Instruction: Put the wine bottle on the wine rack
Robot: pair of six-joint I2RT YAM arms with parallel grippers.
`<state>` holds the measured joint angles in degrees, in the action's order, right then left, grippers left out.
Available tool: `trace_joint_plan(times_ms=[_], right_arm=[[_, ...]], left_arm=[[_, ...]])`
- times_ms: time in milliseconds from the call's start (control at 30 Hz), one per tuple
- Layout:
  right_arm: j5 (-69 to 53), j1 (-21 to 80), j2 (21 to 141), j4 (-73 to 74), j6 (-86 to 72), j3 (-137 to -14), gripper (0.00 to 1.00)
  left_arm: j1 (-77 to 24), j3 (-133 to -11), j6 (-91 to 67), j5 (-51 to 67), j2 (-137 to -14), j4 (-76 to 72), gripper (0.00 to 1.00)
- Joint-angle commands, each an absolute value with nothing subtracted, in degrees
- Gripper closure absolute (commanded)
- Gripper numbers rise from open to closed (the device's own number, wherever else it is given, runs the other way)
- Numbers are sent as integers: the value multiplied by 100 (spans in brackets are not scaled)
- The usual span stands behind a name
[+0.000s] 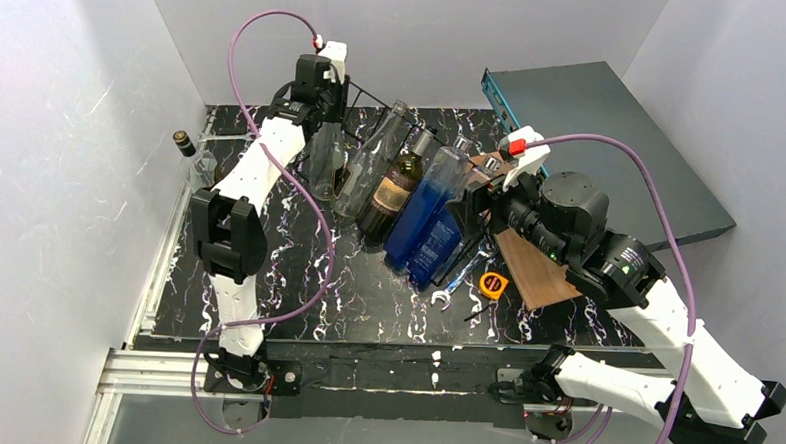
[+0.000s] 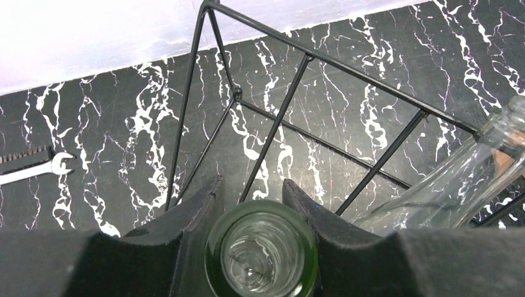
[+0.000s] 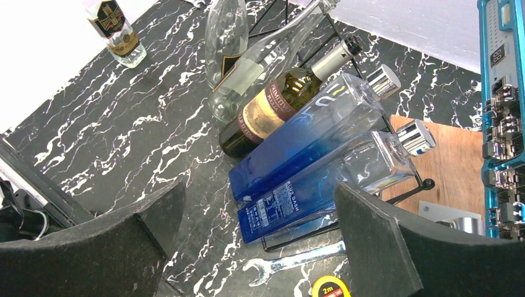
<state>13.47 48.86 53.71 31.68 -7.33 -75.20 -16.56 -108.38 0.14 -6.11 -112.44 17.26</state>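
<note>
— Gripping what, the left gripper [image 2: 252, 187]?
— The wine bottle [image 2: 261, 255], by its neck. The black padded fingers [image 2: 192, 210] are clamped on either side of the round green-glass mouth, seen from straight above.
— And where does that bottle stand?
— Nearly upright at the left end of the wine rack [image 2: 278, 120], a tent of thin black wire with parallel slots. It is on the black, white-veined marble table [image 1: 385, 312]. Whether it rests in a slot or just beside the frame, I cannot tell.
— What else leans on the rack?
— A clear bottle [image 1: 371, 166], then a dark bottle with a brown label [image 1: 396, 187], then two square-sided blue bottles [image 1: 425, 208] with silvery caps. All are slanted neck-up.
— The right gripper [image 3: 260, 192]?
— Jaws wide apart, holding nothing, near the blue pair. Below them lie a metal spanner [image 3: 291, 263] and a yellow tape measure [image 3: 331, 288]. A flat wooden board [image 3: 458, 161] lies to the right.
</note>
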Motion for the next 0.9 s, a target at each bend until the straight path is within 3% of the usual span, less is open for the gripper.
trace_joint_plan(times_ms=[0,333,500,867], right_arm=[[1466,4869,5363,2997,-703,-7550,1],[1443,4869,5469,2962,-713,-7533,1],[1507,4869,5502,3008,-687,-7615,2],[1683,4869,5466,3126,-675,-7694,2]], left_arm=[[-1766,-11180,-22,-387,-11382,1731,100],[-1830,-11548,-28,-217,-11991,1746,93],[-1829,-11749,-139,-7,-12266,1521,100],[-1834,-11868,-209,952,-12584,1066,100]])
